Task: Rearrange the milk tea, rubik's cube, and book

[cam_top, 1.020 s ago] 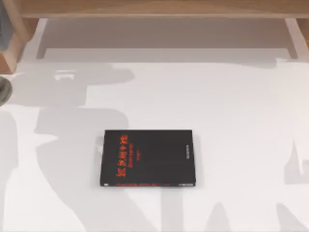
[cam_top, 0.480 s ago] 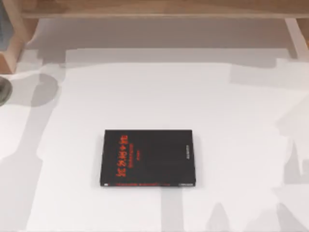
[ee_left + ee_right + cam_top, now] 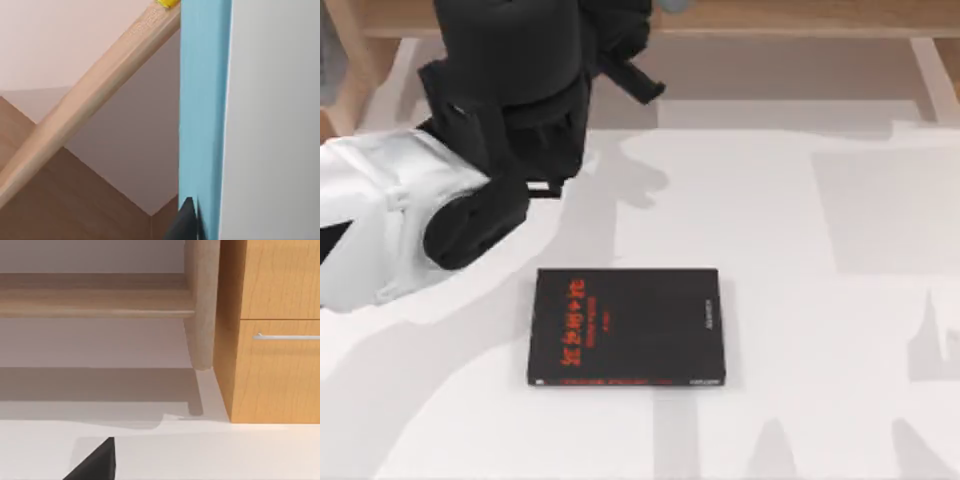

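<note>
**Left arm over the far-left corner with the book**

Our left arm (image 3: 510, 110) reaches across the far-left part of the white surface (image 3: 800, 250), up against the wooden shelf rail (image 3: 800, 18) along the far edge. In our left wrist view the light-blue book (image 3: 202, 100) stands upright right before the camera, a dark fingertip (image 3: 185, 222) against its lower cover; we cannot tell whether the fingers grip it. A yellow bit of the rubik's cube (image 3: 167, 3) peeks over the wooden bar (image 3: 85, 105). The black book (image 3: 627, 327) lies flat mid-surface, apart from the arm, with open room to its right and near side. Half a second ago only shadows crossed the surface; the arm has since swung in. Our right wrist view faces a wooden cabinet (image 3: 275, 330); those fingers we cannot judge.
</note>
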Motion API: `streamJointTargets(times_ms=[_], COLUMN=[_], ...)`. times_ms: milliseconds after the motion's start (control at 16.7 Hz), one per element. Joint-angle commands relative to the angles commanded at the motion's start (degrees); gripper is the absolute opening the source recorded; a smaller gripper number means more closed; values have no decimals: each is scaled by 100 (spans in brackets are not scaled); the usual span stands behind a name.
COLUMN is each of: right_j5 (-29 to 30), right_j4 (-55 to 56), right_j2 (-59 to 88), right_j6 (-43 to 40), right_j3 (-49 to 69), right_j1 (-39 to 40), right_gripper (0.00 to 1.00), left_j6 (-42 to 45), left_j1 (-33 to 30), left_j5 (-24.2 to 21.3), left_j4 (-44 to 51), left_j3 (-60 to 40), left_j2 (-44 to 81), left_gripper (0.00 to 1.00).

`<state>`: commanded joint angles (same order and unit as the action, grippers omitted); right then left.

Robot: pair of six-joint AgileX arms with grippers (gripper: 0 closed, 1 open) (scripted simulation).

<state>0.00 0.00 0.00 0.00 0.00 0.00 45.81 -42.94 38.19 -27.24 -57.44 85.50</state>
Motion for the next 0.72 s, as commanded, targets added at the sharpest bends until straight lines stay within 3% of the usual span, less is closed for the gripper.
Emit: streamJointTargets(times_ms=[180, 420, 720], right_j5=[0, 0, 0], right_j4=[0, 0, 0], right_j2=[0, 0, 0], right_j6=[0, 0, 0], right_j3=[0, 0, 0], right_j1=[0, 0, 0], right_gripper=[100, 100, 100], left_j6=[151, 129, 99], left_j1=[-1023, -1967, -2224], left_j5=[668, 1126, 1210], left_j4=[449, 970, 1111], left_j3=[916, 1875, 2120], left_j2=[672, 1521, 1756], left_gripper=[0, 0, 0])
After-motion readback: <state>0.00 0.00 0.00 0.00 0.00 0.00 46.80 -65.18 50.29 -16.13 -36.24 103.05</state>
